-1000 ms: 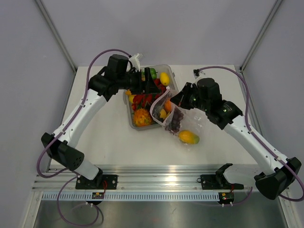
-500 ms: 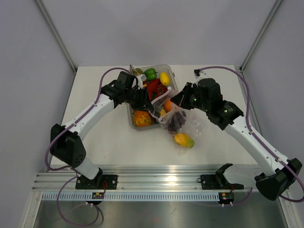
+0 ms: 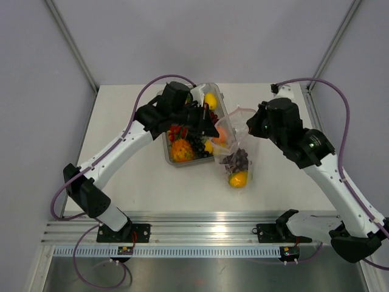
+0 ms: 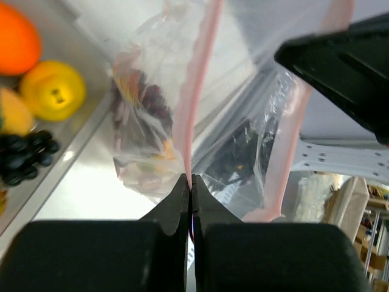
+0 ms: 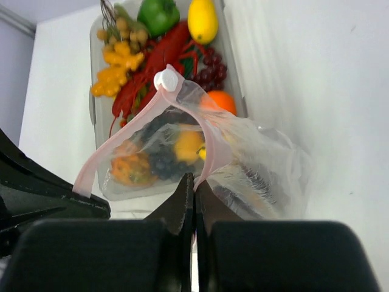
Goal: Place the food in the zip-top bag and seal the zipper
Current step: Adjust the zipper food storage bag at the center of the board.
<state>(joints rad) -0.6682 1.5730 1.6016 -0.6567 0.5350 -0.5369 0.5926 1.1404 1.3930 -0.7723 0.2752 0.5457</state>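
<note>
The zip-top bag [image 3: 234, 149] hangs between my two grippers above the table, its mouth held apart. Purple grapes [image 3: 237, 160] and a yellow-orange mango [image 3: 238, 178] sit at its bottom. My left gripper [image 3: 214, 129] is shut on one side of the pinkish zipper [image 4: 197, 91], as the left wrist view shows [image 4: 190, 177]. My right gripper [image 3: 251, 125] is shut on the opposite zipper strip [image 5: 213, 152], its tips pinching it [image 5: 194, 177]. A white slider [image 5: 166, 79] sits at the zipper's far end. More food lies in the tray: lemon [image 5: 202, 20], green pepper [image 5: 157, 15], red lobster [image 5: 152, 67], orange [image 5: 217, 101].
A rigid clear tray [image 3: 168, 159] stands just left of the bag, under my left arm. The table's right edge [image 3: 313, 109] runs close behind my right arm. Grey walls enclose the table on three sides.
My left gripper has swung from the tray over to the bag and shut on its zipper edge. My right arm has lifted and shifted right, so the bag now hangs upright.
</note>
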